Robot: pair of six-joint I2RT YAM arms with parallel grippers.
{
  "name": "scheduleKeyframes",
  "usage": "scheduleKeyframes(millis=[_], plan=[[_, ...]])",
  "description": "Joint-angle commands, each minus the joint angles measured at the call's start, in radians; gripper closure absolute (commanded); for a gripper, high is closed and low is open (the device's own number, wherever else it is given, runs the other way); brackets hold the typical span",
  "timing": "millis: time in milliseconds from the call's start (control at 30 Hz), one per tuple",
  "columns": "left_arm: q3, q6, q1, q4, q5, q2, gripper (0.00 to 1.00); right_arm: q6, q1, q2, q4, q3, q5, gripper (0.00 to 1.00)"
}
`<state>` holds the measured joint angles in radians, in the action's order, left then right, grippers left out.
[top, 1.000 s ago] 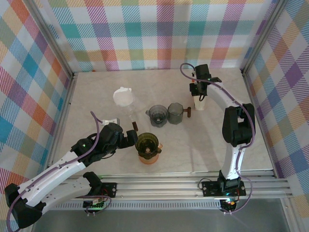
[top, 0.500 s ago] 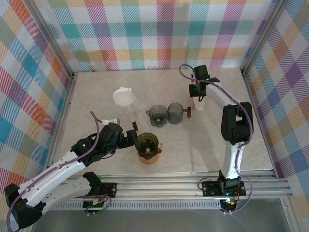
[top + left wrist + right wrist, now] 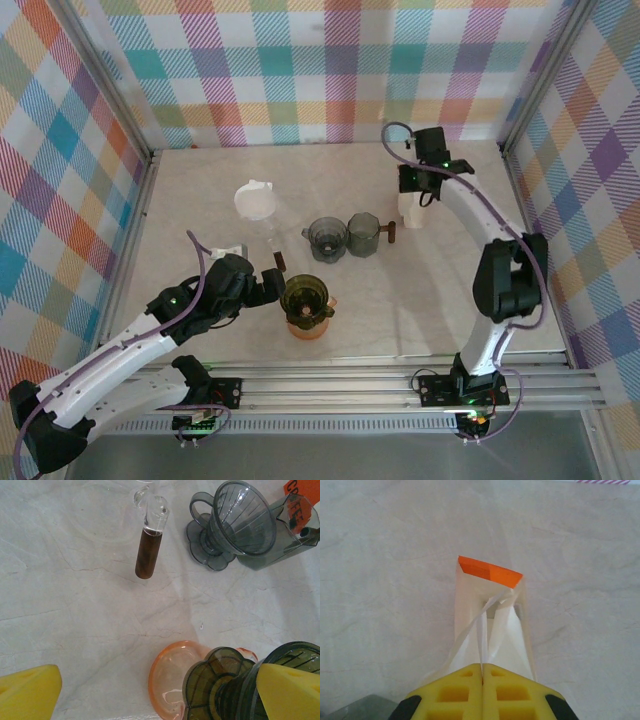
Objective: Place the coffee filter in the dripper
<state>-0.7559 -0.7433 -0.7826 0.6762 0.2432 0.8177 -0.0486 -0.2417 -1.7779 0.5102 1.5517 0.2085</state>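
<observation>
Right tool point(image 3: 482, 667) pressing together on white coffee filter point(image 3: 495, 630), pinching its top edge (thin paper running in between yellow pads). Filter sitting in white holder point(image 3: 490, 573) with orange inner wall, standing far right on desk point(image 3: 200, 200). Left tool point(image 3: 160, 672) hanging spread wide beside green dripper point(image 3: 225, 675) on orange saucer point(image 3: 165, 680). Grey dripper point(image 3: 326, 238) standing mid-desk, well apart from filter.

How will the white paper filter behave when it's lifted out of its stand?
Probably floppy: the filter looks thin and translucent, creased where the shut right gripper pinches its edge. Likely very light, so it may sway or fold. Neighbouring sheets might cling and come along; the stand seems to hold several.
</observation>
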Motion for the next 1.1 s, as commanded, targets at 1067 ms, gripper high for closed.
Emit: scheduleKeyframes(millis=[1067], plan=[[-0.121, 0.01, 0.009, 0.172, 0.01, -0.237, 0.0, -0.245, -0.838, 0.348, 0.769, 0.202, -0.231, 1.0]])
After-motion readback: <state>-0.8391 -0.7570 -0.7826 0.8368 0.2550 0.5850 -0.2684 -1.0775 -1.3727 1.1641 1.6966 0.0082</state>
